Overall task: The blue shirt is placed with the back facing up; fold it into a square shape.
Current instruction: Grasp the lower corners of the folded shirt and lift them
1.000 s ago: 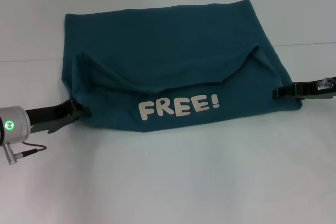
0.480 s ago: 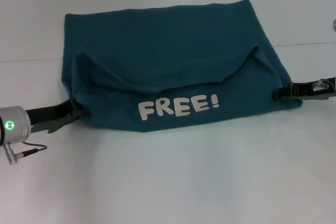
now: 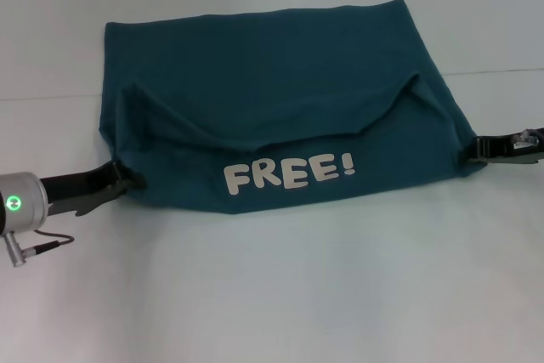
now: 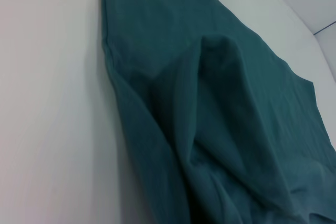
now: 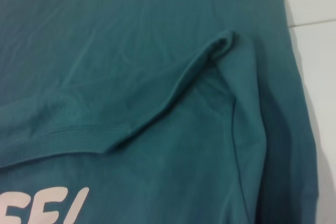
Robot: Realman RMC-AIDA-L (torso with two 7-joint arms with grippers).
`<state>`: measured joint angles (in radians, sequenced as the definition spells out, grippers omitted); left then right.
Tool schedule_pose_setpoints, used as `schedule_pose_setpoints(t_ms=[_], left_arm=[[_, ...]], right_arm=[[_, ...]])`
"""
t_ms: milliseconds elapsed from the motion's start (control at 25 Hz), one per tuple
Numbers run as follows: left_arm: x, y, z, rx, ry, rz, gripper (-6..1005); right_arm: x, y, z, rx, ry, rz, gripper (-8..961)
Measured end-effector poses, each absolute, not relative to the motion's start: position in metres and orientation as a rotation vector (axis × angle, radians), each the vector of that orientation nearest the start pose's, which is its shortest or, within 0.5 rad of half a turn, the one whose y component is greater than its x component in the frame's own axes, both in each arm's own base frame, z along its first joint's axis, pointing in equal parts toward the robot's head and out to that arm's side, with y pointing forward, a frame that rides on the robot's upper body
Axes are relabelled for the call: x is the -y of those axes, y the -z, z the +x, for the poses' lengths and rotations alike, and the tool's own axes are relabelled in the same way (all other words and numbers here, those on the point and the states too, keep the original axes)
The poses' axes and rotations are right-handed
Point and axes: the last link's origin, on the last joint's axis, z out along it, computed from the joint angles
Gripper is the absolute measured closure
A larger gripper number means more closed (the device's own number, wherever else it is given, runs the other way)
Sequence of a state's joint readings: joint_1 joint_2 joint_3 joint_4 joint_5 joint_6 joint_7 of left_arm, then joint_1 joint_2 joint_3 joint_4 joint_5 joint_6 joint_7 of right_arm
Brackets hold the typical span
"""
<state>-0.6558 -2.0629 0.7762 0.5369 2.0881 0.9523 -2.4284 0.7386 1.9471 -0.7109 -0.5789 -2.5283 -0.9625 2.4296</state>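
The blue shirt (image 3: 272, 99) lies on the white table, its near part folded up over it so that the white "FREE!" lettering (image 3: 289, 174) faces up. My left gripper (image 3: 127, 183) is at the shirt's near left corner, low on the table, with its two fingers closed. My right gripper (image 3: 478, 149) is at the shirt's right edge and is closing. The left wrist view shows rumpled blue cloth (image 4: 210, 103) and white table. The right wrist view shows the folded hem (image 5: 131, 51) and part of the lettering (image 5: 47, 205).
The white table (image 3: 272, 295) stretches around the shirt, with bare surface in front of it. A faint seam line (image 3: 493, 71) crosses the table behind the right side.
My right gripper has partly closed at the shirt's right edge. The shirt has stayed in place. The left arm has stayed still.
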Motion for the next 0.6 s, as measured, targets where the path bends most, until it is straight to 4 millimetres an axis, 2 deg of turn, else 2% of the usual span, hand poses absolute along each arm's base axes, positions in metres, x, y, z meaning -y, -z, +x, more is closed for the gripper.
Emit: schedule_pose_setpoints(t_ms=[200, 320, 480, 600], left_arm=[[-0.402, 0.013, -0.288, 1.827, 0.593, -1.882, 990], [-0.401, 0.011, -0.288, 1.83, 0.589, -1.9, 990], [-0.396, 0.006, -0.283, 1.839, 0.586, -1.971, 991], [-0.384, -0.004, -0.28, 1.866, 0.552, -2.057, 991]], right_arm=[[-0.425, -0.055, 0.316, -1.518, -0.123, -1.952, 728], [-0.423, -0.057, 0.315, -1.532, -0.122, -1.966, 929], [-0.416, -0.062, 0.308, -1.569, -0.118, -2.024, 929], [-0.4, -0.068, 0.299, -1.635, -0.088, -2.104, 929]])
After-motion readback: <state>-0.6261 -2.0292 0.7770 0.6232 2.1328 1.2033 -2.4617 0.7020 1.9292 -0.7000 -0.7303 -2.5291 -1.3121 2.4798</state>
